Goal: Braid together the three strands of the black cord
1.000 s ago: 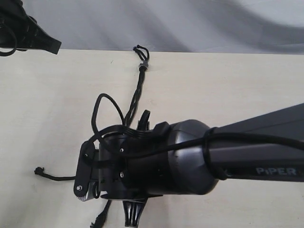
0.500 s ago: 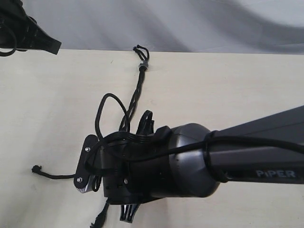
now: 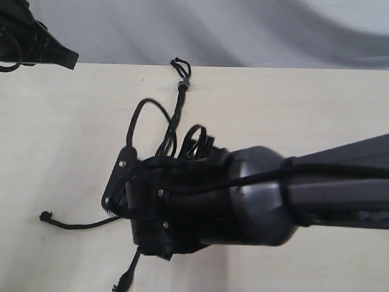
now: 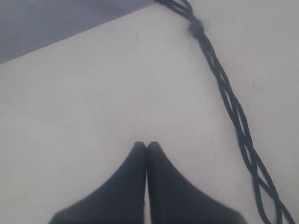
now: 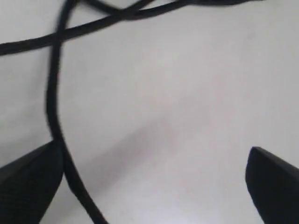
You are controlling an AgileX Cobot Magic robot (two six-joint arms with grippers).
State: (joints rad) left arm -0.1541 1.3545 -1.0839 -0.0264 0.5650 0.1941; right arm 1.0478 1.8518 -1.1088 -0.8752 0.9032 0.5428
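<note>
Three strands (image 4: 233, 105) plaited below one grey band (image 3: 184, 83); left end effector (image 4: 146, 144) clenched empty, right end effector (image 5: 152, 154) released.

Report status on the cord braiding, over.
Left pincer shut, empty. Right pincer open, strand running past one jaw. Black cord braided partway; right arm hides rest.

Black cord (image 3: 177, 112) sits top-center, grey band (image 3: 185, 81) up top, loosely braided below; loose strands (image 3: 79, 226) trail off lower left.

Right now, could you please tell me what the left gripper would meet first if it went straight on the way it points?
Probably bare table; the left gripper is shut, and the black cord lies off to one side.
</note>
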